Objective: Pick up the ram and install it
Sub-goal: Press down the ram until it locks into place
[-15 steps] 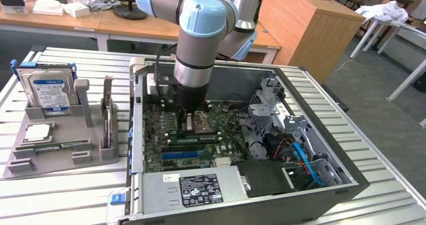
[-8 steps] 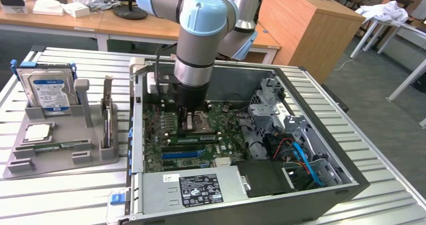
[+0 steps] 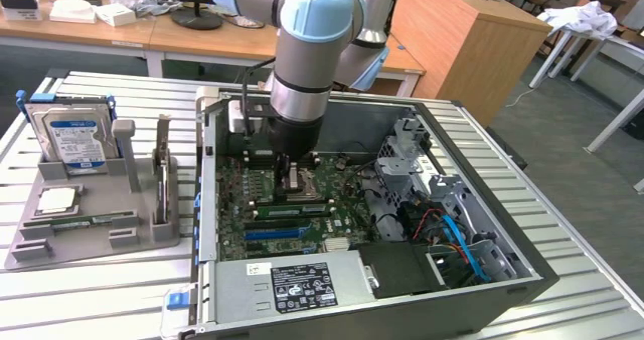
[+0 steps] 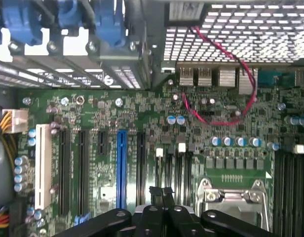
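Gripper (image 4: 162,193) lowered inside computer case (image 3: 483,197), fingers pressed together, nothing seen held. Ram (image 3: 292,209) possibly already seated, just beside gripper, lengthwise across board.

just ahead of the gripper (image 4: 162,193), whose fingers look like matt black plastic, the motherboard (image 4: 142,143) is a matt green board. beside the fingers, the cpu socket frame (image 4: 236,197) is bright, shiny metal. the case wall (image 4: 241,29) beyond is perforated grey metal. well off to the side of the arm, the holder tray (image 3: 90,219) is dull grey plastic, on a ribbed, brushed metal table (image 3: 90,295).
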`<state>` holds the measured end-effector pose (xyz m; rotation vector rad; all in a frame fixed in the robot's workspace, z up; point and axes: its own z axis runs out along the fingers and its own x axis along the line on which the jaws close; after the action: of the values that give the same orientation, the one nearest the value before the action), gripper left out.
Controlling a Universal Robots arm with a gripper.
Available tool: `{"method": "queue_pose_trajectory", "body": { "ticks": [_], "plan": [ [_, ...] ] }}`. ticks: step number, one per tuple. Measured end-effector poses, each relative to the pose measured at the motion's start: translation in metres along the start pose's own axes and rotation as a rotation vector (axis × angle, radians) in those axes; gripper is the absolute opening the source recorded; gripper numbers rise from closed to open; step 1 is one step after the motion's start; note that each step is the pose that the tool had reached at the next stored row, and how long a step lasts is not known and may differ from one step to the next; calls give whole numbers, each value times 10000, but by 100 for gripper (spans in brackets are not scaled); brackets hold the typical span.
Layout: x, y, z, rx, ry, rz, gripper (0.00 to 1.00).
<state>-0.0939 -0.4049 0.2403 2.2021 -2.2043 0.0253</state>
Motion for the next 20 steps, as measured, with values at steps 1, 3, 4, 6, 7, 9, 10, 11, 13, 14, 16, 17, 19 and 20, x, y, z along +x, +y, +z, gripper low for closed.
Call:
{"method": "queue_pose_trajectory", "body": {
  "ticks": [1,3,4,6,7,9,10,11,13,14,16,17,19,20],
  "plan": [
    [0,-25,-14,-2,-2,-1,10],
    [0,-80,-33,-13,-10,-1,10],
    [1,-113,-41,-23,-14,0,10],
    [1,-174,-50,-34,-19,-3,10],
    [2,-200,-54,-36,-20,-3,10],
    [1,-253,-62,-42,-28,-1,10],
    [2,-279,-66,-48,-31,-2,10],
    [2,-296,-69,-50,-35,-3,10],
    [2,-317,-69,-59,-44,-3,10],
    [2,-318,-69,-67,-45,-3,10],
    [2,-319,-70,-69,-42,-3,10],
    [2,-319,-73,-68,-43,-3,10],
    [2,-318,-77,-68,-43,-3,10],
    [2,-318,-77,-68,-43,-3,10]
  ]
}}
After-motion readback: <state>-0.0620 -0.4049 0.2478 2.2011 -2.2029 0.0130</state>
